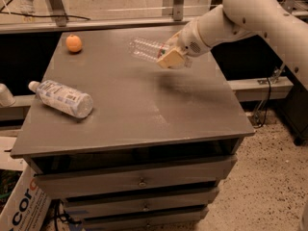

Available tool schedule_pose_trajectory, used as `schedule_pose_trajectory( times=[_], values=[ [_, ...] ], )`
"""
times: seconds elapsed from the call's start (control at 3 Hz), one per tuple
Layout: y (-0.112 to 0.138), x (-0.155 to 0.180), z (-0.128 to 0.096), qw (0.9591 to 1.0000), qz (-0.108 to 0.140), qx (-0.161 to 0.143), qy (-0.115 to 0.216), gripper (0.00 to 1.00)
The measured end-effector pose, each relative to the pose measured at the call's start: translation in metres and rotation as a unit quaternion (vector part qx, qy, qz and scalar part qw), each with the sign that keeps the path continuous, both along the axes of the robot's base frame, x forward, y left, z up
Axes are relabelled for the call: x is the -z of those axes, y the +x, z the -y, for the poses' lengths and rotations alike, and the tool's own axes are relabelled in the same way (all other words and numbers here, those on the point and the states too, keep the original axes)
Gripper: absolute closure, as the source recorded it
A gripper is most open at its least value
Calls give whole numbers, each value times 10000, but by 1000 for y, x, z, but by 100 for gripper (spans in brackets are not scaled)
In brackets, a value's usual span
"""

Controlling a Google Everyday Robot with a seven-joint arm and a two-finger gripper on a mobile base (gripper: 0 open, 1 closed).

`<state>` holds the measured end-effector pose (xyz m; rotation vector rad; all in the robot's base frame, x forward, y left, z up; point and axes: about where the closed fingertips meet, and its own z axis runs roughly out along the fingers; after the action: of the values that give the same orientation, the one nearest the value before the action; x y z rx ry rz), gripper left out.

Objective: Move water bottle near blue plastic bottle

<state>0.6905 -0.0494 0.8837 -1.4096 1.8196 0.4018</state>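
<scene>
The gripper (pixel 169 57) hangs over the back of the desk (pixel 144 119), clamped on the water bottle (pixel 144 48), which is held nearly level above the surface. The blue bottle (pixel 65 98) lies on its side near the left edge, well apart. An orange (pixel 73 43) sits at the back-left corner.

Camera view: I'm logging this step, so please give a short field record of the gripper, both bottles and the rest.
table: grey, drawers below
water bottle: held sideways above the far right part
gripper: above the far right part, shut on the water bottle
blue plastic bottle: lying on its side, near left edge
orange: far left corner
</scene>
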Motion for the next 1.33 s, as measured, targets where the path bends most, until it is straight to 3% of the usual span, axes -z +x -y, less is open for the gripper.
schedule_pose_trajectory(
  times=[0.33, 0.67, 1.0, 1.33],
  values=[
    [-26, -6, -43, 9975, 169, -692, 12, 100],
    [-54, -11, -78, 9889, 373, -1438, 36, 100],
    [-54, -11, -78, 9889, 373, -1438, 36, 100],
    [-55, -10, -84, 9849, 419, -1680, -55, 100]
  ],
)
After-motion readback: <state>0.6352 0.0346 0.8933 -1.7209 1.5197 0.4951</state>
